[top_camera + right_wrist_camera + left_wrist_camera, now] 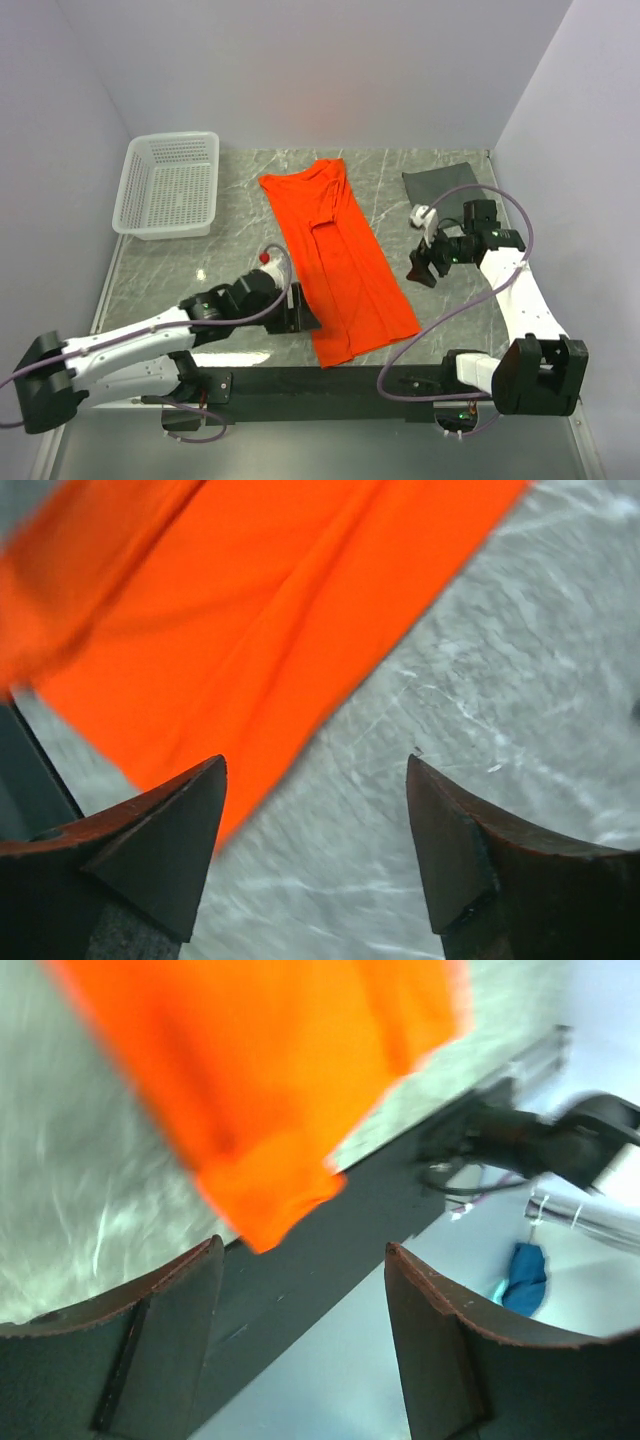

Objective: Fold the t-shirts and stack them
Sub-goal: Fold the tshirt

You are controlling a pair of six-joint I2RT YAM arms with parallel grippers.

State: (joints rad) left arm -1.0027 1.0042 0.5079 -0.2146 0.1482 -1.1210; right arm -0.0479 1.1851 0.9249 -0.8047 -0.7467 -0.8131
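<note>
The bright orange t-shirt (340, 258) lies on the grey marble table, folded lengthwise into a long strip running from back centre to the near edge. The dark grey t-shirt (440, 183) lies flat at the back right. My left gripper (305, 318) is open and empty, just left of the orange shirt's near end; its view shows that end (270, 1090) above the jaws. My right gripper (420, 270) is open and empty, hovering just right of the orange shirt's middle; its view shows the shirt's edge (230, 610) beside bare table.
A white plastic lattice basket (170, 185) stands at the back left. A black rail (330, 380) runs along the near table edge between the arm bases. White walls close in the table on three sides.
</note>
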